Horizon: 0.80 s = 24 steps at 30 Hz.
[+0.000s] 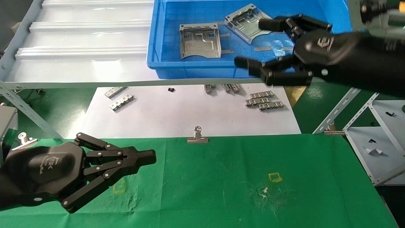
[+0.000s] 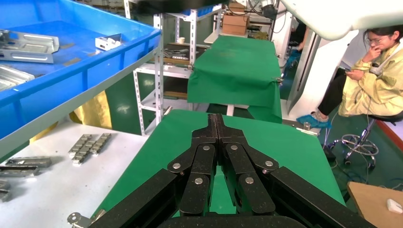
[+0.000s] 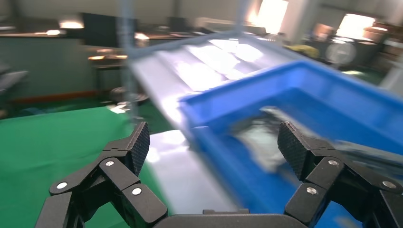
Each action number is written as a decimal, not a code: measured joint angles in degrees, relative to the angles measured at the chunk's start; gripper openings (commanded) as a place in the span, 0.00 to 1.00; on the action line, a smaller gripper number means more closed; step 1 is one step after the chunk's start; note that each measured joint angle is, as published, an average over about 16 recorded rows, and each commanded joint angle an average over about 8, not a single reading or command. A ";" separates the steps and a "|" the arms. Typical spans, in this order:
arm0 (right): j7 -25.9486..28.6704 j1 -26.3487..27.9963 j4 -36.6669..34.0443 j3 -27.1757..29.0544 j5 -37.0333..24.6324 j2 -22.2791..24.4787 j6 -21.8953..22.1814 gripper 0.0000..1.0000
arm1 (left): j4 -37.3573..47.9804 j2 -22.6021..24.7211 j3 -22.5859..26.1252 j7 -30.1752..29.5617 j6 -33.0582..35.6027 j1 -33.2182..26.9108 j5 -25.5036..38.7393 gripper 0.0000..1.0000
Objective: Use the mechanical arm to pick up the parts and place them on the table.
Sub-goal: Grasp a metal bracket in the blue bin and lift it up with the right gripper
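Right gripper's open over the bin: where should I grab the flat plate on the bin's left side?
Judging by its pose, come straight down on that plate with the right gripper and pinch one folded-up side edge; it lies flat on the blue bin floor, so only the raised flanges offer purchase.

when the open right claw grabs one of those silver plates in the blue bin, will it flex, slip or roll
The plate is probably stiff: its edges are folded up and a channel is embossed in it. It may slip, since bare shiny metal gives the right gripper pads little grip. It lies flat in the blue bin, so rolling looks unlikely.
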 measured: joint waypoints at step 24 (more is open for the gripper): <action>1.34 27.47 -46.36 -14.04 -26.70 -26.75 19.29 0.00 | 0.00 0.00 0.01 0.00 0.00 0.00 0.00 1.00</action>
